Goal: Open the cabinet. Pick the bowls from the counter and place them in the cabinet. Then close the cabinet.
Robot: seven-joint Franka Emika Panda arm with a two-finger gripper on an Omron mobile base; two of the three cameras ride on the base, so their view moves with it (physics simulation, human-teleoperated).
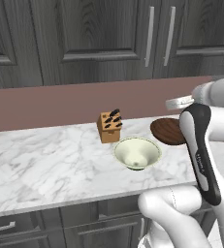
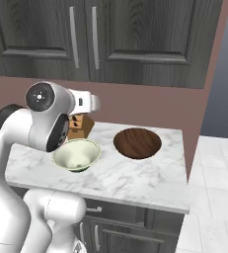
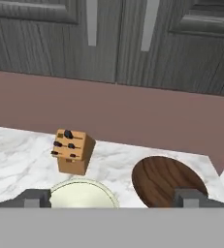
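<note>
Hand view: the gripper (image 3: 113,197), its fingertips (image 3: 35,197) set wide apart and holding nothing, hangs above the counter (image 3: 16,155) and faces the cabinet (image 3: 118,43), whose two doors are shut with their bar handles side by side at the seam. On the counter, the cream bowl (image 1: 137,152) stands in front of the knife block (image 1: 109,127); the wooden bowl (image 2: 137,143) lies just beside it, toward the counter's end. The step in hand is judged to be opening the cabinet. The next move calls for raising the hand to one handle (image 2: 73,37) and closing on it.
</note>
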